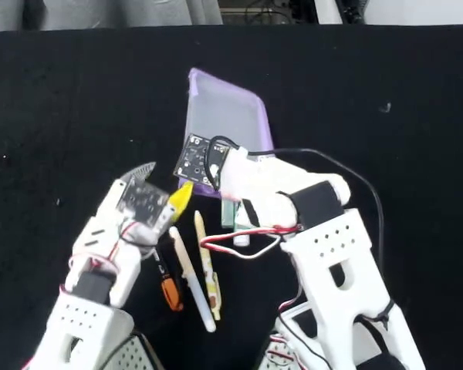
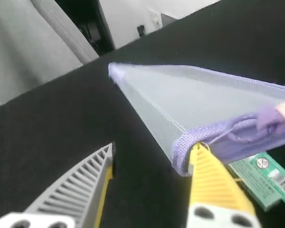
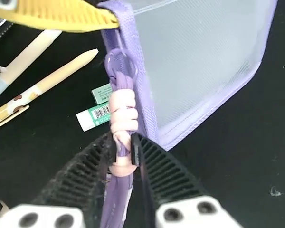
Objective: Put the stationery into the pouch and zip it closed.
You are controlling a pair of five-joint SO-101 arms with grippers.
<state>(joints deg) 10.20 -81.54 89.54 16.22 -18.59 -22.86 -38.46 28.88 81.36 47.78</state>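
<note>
The purple mesh pouch (image 1: 225, 114) is at the table's middle back, its near end held up off the table. My right gripper (image 3: 122, 140) is shut on its zipper pull (image 3: 122, 114), a purple cord with a pink bead, at the pouch's near corner. My left gripper (image 2: 152, 152) stands open beside that corner (image 2: 180, 149), its yellow finger (image 2: 213, 183) touching the purple edging and its grey finger (image 2: 83, 187) over bare table. Loose stationery lies in front of the pouch: a white pen (image 1: 191, 274), a patterned pen (image 1: 208, 270), an orange-handled tool (image 1: 170, 291) and green eraser boxes (image 3: 96, 117).
The black table (image 1: 62, 116) has free room to the left, right and back of the pouch. The right arm's cable (image 1: 347, 171) loops over the table to the right. Grey curtains (image 1: 100, 11) hang behind the far edge.
</note>
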